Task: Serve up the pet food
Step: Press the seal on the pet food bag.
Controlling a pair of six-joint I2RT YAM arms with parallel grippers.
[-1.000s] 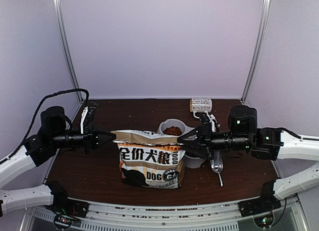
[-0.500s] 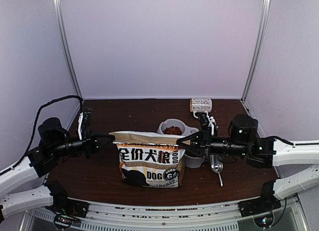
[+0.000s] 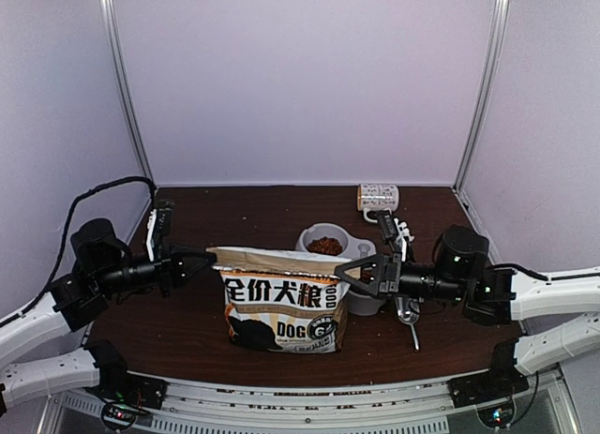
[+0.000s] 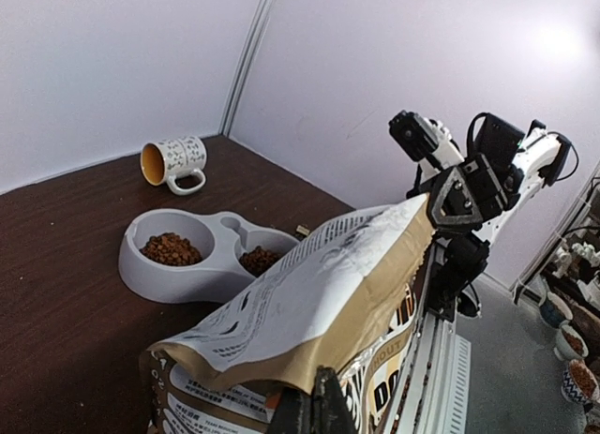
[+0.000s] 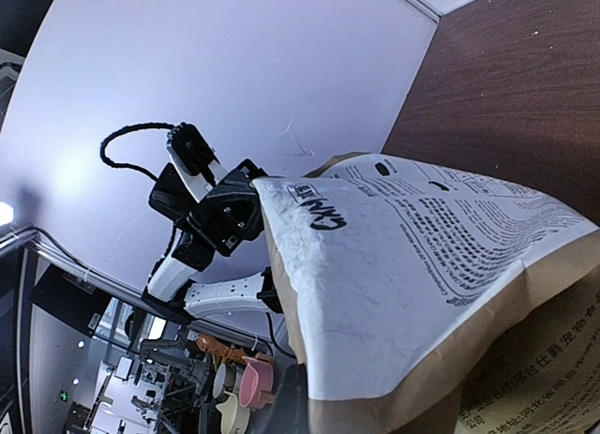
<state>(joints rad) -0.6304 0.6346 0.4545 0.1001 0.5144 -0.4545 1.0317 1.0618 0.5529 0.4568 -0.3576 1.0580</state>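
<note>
The pet food (image 3: 325, 245) lies as reddish-brown kibble in both cups of the grey double bowl (image 3: 349, 235) behind the bag; in the left wrist view it shows in the left cup (image 4: 171, 248) and the right cup (image 4: 258, 261). The printed paper bag (image 3: 281, 303) marked "DOG" stands upright in the middle, its top folded flat. My left gripper (image 3: 208, 258) is shut on the bag's top left corner (image 4: 316, 401). My right gripper (image 3: 343, 267) is shut on the top right corner (image 5: 298, 396). The inside of the bag is hidden.
A patterned mug (image 3: 378, 197) lies on its side at the back right, also seen in the left wrist view (image 4: 178, 159). A metal scoop (image 3: 409, 314) lies right of the bowl under my right arm. Walls enclose the table on three sides.
Both arms have turned a little at the wrist, the right one more. Both grippers stay on the bag's top corners. The bag has not moved.
</note>
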